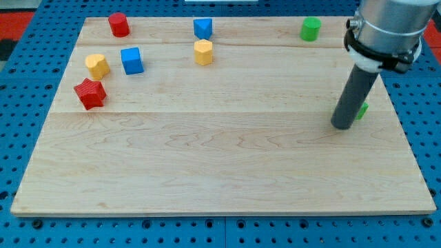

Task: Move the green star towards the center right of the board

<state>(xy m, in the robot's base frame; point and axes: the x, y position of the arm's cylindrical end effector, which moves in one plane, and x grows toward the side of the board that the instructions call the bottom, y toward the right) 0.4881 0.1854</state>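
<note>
The green star (362, 110) lies at the board's right side, about mid-height, mostly hidden behind my rod; only a small green edge shows. My tip (341, 126) rests on the wooden board (220, 158) just left of and touching or nearly touching the star. A green cylinder (310, 29) stands at the view's top right, apart from both.
At the view's top left are a red cylinder (118, 24), a yellow block (97, 66), a blue cube (131, 60) and a red star (90, 94). A blue block (202, 28) and a yellow hexagonal block (203, 52) sit top centre. The arm's grey body (386, 27) overhangs the top right.
</note>
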